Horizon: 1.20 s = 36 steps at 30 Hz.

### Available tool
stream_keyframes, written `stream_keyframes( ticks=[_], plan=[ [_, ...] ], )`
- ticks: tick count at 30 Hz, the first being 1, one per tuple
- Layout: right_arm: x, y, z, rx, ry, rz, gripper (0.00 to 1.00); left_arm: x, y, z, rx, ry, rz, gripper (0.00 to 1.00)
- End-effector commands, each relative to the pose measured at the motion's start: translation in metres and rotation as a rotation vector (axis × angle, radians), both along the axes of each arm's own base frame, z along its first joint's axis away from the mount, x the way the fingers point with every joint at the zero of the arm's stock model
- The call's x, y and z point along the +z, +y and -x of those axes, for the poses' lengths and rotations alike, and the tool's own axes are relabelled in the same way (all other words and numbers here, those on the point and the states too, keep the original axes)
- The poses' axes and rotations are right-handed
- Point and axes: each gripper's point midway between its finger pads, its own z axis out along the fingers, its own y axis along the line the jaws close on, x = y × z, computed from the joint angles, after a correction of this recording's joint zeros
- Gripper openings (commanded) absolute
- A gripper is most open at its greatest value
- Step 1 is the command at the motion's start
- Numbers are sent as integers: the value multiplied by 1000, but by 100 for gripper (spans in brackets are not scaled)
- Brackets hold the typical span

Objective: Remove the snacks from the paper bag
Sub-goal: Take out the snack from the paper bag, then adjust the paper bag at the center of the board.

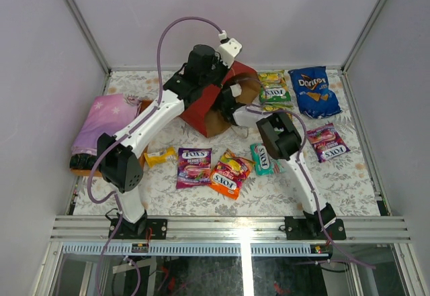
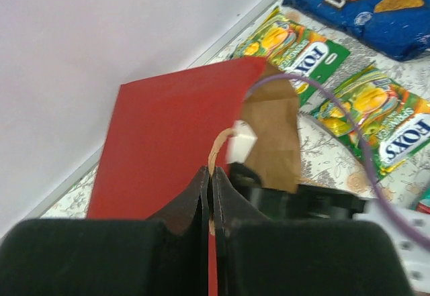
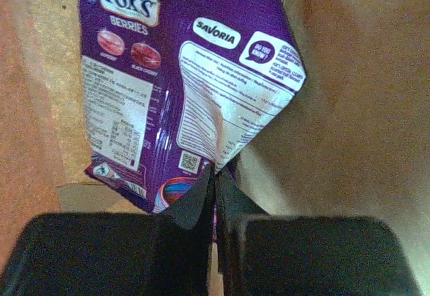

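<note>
Right wrist view: my right gripper [image 3: 215, 178] is inside the paper bag [image 3: 356, 108]. Its jaws are closed to a slit on the lower edge of a purple Fox's Berries packet [image 3: 188, 74], which lies against the brown kraft lining.

Left wrist view: my left gripper [image 2: 210, 182] is closed at the bag's open rim. A thin red strip shows between the fingers, but the grip appears to be on the bag's tan handle. The tan handle [image 2: 218, 145] runs into the same gap.

Top external view, positions relative to the bag:
- Right of its mouth: two green-yellow packets [image 1: 274, 88], just beside it.
- Right of those packets: blue Doritos bag [image 1: 314, 91].
- Nearer my bases and to the right: pink packet [image 1: 327, 141].
- Nearer my bases, directly in front: teal packet [image 1: 262, 158], orange packet [image 1: 230, 173] and second purple packet [image 1: 194, 166]. The orange and purple ones touch.
- Near-left: small yellow packet [image 1: 160, 156].
- Left: folded pink-purple cloth [image 1: 104, 121] on a wooden tray [image 1: 80, 170].
</note>
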Motion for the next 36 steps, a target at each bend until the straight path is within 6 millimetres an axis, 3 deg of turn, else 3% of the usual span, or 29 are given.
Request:
stream_keyframes(
  ticks=[1, 7, 11, 16, 19, 24, 31, 36],
  plan=[
    [123, -21, 18, 10, -213, -91, 0, 1, 15, -19, 122, -57, -8, 0],
    [187, -53, 88, 70, -278, -179, 0, 13, 43, -49, 291, -66, 10, 0],
    [211, -70, 129, 109, -307, -157, 0, 17, 58, -65, 390, -65, 5, 0],
    [246, -99, 164, 91, -365, -92, 0, 39, 92, -89, 559, -86, 66, 0],
    [268, -101, 180, 148, -387, -49, 0, 58, 122, -102, 654, -85, 153, 0],
    [291, -115, 199, 157, -431, -37, 0, 66, 190, -112, 823, -71, 291, 0],
    [322, -151, 207, 57, -526, 99, 0, 30, 318, -117, 1024, 22, 478, 0],
    [342, -164, 198, 63, -571, 353, 0, 4, 365, -126, 1053, 74, 542, 0]
  ],
)
